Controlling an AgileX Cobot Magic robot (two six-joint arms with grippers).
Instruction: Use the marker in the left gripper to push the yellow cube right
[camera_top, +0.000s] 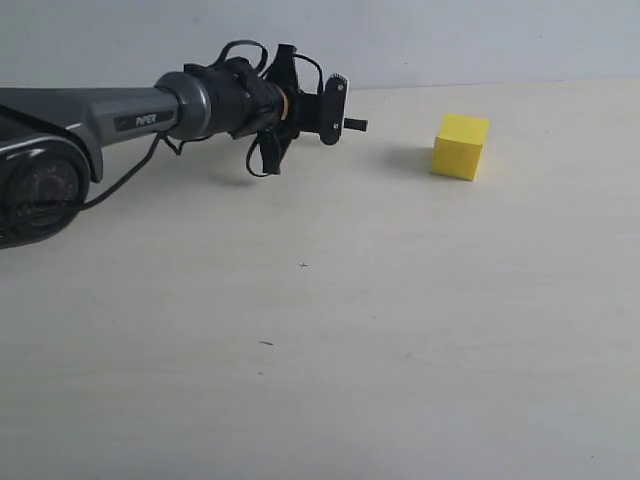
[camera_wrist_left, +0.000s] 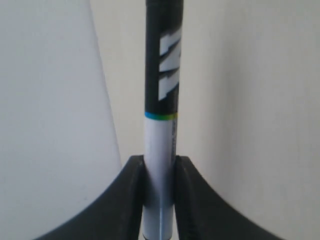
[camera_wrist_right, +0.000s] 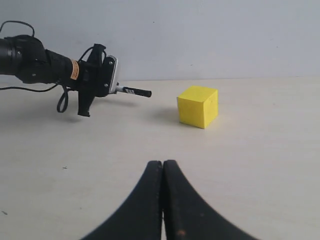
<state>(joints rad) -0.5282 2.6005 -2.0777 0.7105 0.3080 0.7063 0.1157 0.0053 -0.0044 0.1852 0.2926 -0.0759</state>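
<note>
Arm on my left extends over the pale surface. Its left claw grips the marker by the white barrel, black end pointing toward the yellow cube. The cube rests on the surface near the tip, not touching. My right claw is closed, empty.

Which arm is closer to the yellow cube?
Left. The left gripper is beside the yellow cube, its marker pointing at it without touching; the right gripper sits farther back, facing it.
</note>
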